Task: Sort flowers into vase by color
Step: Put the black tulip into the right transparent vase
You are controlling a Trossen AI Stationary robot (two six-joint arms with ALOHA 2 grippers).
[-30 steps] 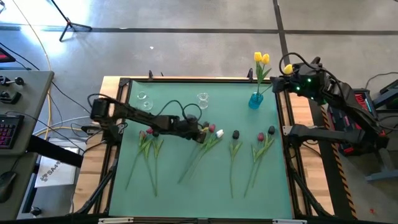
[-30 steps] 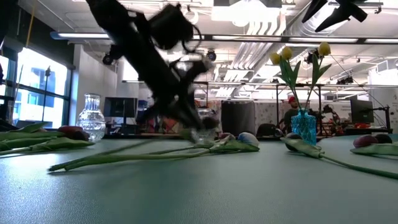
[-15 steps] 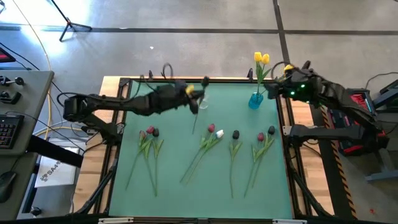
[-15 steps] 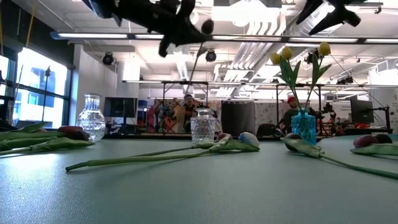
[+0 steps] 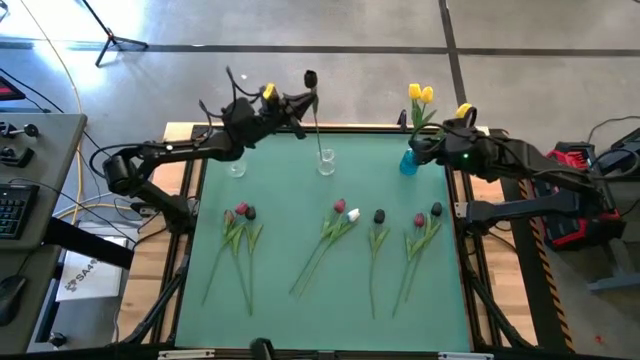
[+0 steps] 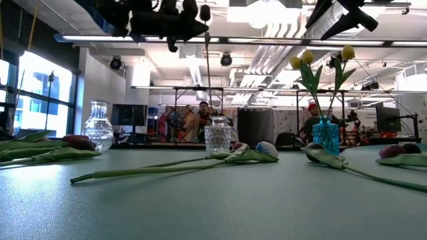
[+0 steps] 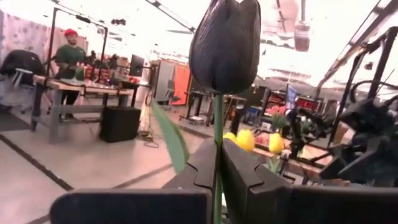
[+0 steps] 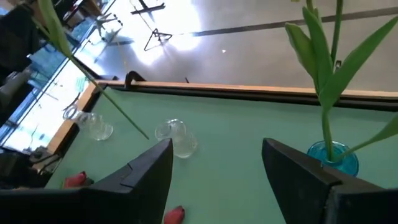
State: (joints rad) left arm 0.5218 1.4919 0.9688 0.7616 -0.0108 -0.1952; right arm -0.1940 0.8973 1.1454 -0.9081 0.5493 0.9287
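Your left gripper pinches the light, bendy black tulip by its thin stem; the right gripper waits partly open, empty, by the tabletop's far right corner.

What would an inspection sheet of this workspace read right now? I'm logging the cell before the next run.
Surface: green mat on a wood-edged table.
Job's things: black tulip held upright over the middle clear vase; two yellow tulips in the blue vase; a second clear vase at the far left; red, white and black tulips lying in four groups across the mat.
Clutter: nothing seen.
Grippers: left tool shut on the black tulip's stem; right tool open beside the blue vase.
Cables: bundles left of the table.
Surroundings: keyboard desk at left; people at benches behind.
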